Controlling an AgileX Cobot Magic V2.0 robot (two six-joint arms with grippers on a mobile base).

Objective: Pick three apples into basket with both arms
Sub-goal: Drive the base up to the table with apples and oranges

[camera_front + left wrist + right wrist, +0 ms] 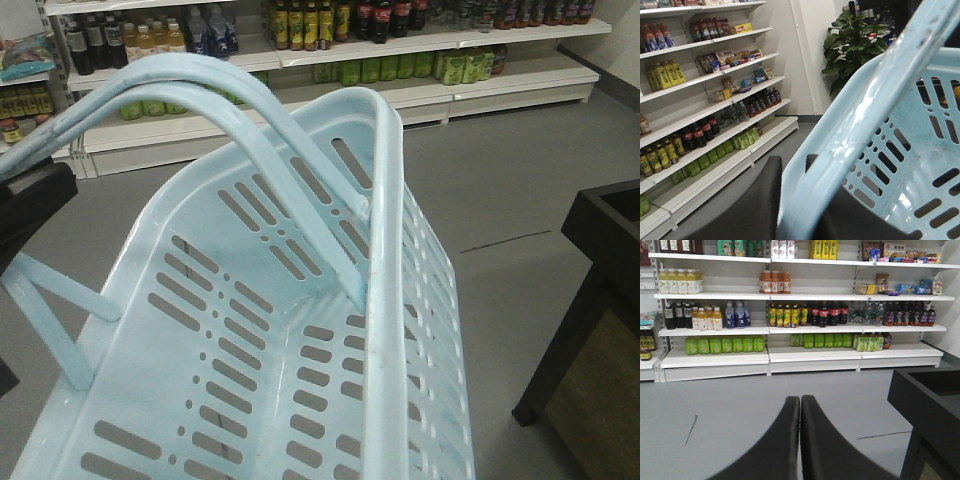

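Note:
The pale blue basket [300, 330] fills the front view, tilted, and its slotted inside shows nothing in it. Both hoop handles [220, 85] are raised and run off toward the left edge, where a black part of my left arm [30, 195] sits. In the left wrist view my left gripper [792, 161] is shut on a basket handle [875, 85], with one black finger on each side of the bar. My right gripper [800, 399] is shut on nothing and hangs over the grey floor, facing the shelves. The apples are out of view.
White shop shelves [790, 297] with bottles line the far wall across the grey floor. A black wooden stand [600, 290] is at the right, also seen in the right wrist view as a black stand [930, 405]. A potted plant [850, 45] stands in the corner.

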